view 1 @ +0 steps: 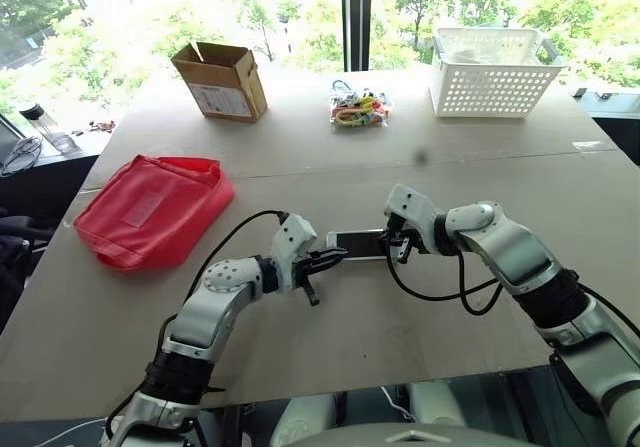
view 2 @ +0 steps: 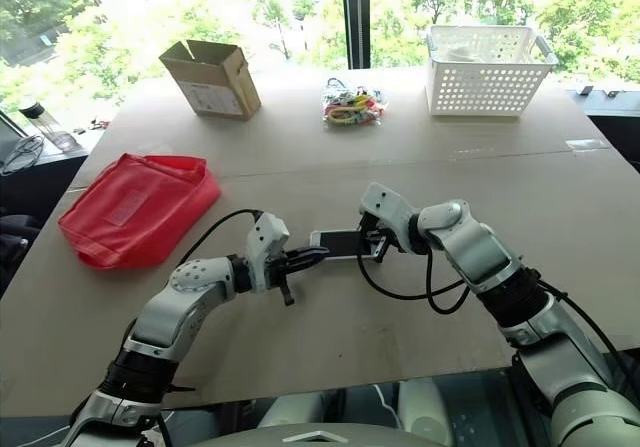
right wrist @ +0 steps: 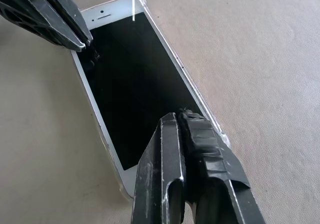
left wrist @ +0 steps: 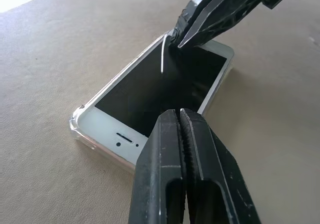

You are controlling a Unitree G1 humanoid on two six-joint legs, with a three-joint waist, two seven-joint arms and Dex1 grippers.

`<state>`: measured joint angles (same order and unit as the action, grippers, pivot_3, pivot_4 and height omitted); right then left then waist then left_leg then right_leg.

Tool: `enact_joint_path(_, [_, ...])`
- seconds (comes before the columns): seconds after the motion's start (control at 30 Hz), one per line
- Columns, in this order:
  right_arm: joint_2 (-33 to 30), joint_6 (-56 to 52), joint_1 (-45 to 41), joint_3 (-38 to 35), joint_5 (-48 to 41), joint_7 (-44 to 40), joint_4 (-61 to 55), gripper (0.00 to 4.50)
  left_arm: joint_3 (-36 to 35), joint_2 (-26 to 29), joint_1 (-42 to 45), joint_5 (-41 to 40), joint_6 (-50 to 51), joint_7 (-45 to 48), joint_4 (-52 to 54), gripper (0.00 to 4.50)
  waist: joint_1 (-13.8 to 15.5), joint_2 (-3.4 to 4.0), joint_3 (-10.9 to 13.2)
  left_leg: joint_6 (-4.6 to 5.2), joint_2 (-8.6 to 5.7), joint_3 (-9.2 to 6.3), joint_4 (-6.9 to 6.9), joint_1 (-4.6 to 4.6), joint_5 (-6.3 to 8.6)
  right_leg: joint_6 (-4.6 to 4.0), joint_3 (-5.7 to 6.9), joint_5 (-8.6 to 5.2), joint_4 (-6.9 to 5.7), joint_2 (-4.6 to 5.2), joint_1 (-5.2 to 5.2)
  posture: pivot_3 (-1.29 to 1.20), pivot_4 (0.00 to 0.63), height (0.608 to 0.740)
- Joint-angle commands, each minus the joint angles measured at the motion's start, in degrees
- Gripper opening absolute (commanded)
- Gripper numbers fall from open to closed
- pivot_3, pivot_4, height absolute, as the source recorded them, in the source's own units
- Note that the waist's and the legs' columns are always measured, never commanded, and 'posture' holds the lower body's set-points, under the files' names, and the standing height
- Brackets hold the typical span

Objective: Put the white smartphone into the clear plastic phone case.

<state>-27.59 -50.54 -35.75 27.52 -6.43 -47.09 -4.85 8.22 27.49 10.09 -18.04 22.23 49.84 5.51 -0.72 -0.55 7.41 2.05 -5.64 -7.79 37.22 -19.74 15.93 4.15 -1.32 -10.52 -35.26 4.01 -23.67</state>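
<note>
Now, seating the white smartphone (left wrist: 165,86) in the clear plastic phone case (left wrist: 77,126).

It lies screen-up on the cardboard-covered table (view 1: 400,327), between the grippers, clear rim showing round its corners. The left gripper (view 1: 325,259) and right gripper (view 1: 397,245) each have fingers pressed together, gripping nothing, tips on opposite ends of the phone. Next likely calls for downward presses along any raised edge.
</note>
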Motion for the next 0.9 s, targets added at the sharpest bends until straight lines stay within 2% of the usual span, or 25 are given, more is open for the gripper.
enact_joint_path(0.03, [-0.4, -2.6, 4.1, 6.1, 2.5, -0.5, 6.7, 0.0, 0.4, 0.3, -0.6, 0.3, 0.4, 0.1, 0.7, 0.1, 0.0, -0.01, -0.1, 0.0, 0.0, 0.0, 0.0, 0.01, 0.0, 0.0, 0.0, 0.0, 0.0, 0.0, 0.0, 0.0, 0.15, 0.74])
enact_joint_path(0.4, [0.6, -1.1, 5.1, 6.1, 3.8, -0.4, 8.8, 0.0, 0.5, 0.3, -0.5, 0.2, 0.8, 0.0, 0.9, 0.1, 0.0, -0.03, -0.3, -0.01, 0.01, -0.02, 0.0, 0.02, 0.0, 0.0, -0.01, 0.0, 0.0, 0.03, 0.0, 0.0, 0.15, 0.74])
enact_joint_path(0.77, [1.0, 8.0, 7.3, -7.4, -1.8, -1.0, 1.2, 0.0, 0.1, 0.1, -0.6, 0.1, 0.8, -0.4, 1.2, 0.1, 0.1, 0.26, 0.0, -0.01, 0.01, -0.08, -0.06, -0.1, 0.01, 0.02, 0.05, 0.0, 0.24, 0.02, -0.01, 0.0, 0.15, 0.74])
enact_joint_path(0.9, [2.1, 14.4, 8.9, -15.3, -3.0, 3.5, -0.8, 0.0, -3.6, -2.2, -0.7, -3.1, -1.5, -1.5, 3.0, 0.1, 0.3, 0.41, 0.6, 0.0, 0.01, -0.11, -0.09, -0.29, 0.0, 0.01, 0.07, 0.02, 0.35, 0.03, -0.08, 0.0, 0.15, 0.74])
